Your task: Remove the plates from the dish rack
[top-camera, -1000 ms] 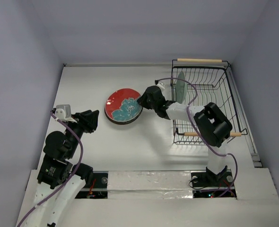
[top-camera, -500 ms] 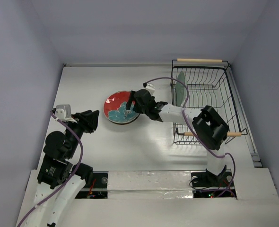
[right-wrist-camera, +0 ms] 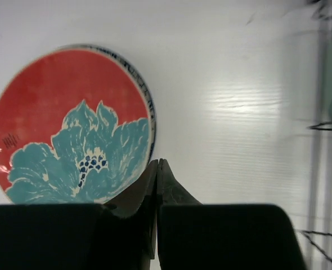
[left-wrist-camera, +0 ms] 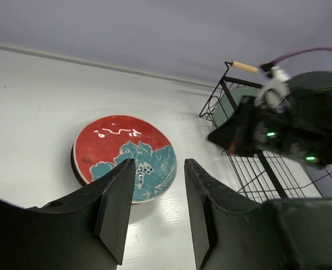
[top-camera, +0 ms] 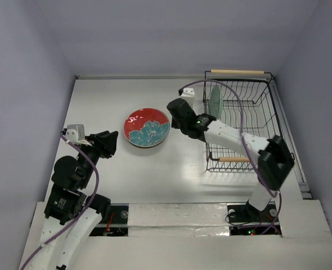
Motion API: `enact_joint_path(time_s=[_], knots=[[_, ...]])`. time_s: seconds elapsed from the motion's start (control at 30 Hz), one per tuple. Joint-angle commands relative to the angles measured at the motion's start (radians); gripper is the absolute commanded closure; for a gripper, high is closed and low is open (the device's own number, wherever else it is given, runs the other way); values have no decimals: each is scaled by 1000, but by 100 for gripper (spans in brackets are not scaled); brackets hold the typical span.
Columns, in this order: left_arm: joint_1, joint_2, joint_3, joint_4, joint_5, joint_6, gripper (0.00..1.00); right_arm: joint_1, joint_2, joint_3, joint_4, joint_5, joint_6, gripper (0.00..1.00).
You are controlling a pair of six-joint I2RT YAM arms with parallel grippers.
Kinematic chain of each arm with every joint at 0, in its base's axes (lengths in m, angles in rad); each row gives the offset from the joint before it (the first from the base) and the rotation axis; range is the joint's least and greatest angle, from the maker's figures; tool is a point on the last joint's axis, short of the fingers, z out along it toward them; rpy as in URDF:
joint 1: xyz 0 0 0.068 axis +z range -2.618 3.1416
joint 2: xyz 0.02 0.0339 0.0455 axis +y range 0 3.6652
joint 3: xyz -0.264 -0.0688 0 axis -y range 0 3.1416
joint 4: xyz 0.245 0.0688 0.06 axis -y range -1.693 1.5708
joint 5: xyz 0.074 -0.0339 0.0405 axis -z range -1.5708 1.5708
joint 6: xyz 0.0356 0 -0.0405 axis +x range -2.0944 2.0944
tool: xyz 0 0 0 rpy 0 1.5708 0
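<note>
A red plate with teal flowers (top-camera: 147, 127) lies flat on top of a stack of plates at the table's middle; it also shows in the left wrist view (left-wrist-camera: 125, 156) and the right wrist view (right-wrist-camera: 70, 126). A pale green plate (top-camera: 214, 103) stands upright in the black wire dish rack (top-camera: 267, 112) at the right. My right gripper (top-camera: 174, 110) is shut and empty, lifted just right of the red plate's rim. My left gripper (top-camera: 111, 142) is open and empty, left of the stack.
The rack has two wooden rod handles, one at the far end (top-camera: 237, 72) and one at the near end (top-camera: 233, 160). The right arm reaches across the rack's left side. Grey walls close in the table.
My right gripper has let go of the red plate and drawn back to the right and up. The plate now lies flat on the stack. The left arm has not moved.
</note>
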Motion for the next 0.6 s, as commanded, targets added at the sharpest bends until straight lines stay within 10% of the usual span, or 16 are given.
enact_joint_path(time_s=[0.0, 0.2, 0.37, 0.57], knots=[[6, 0, 2, 32, 6, -1, 63, -31, -218, -20, -7, 143, -99, 100], [6, -3, 2, 32, 9, -2, 63, -214, -374, -64, -34, 113, -179, 100], [6, 1, 2, 33, 12, -2, 63, -367, -332, -23, -91, 51, -245, 39], [6, -3, 4, 32, 6, -2, 63, -409, -125, 129, -189, 36, -306, 31]])
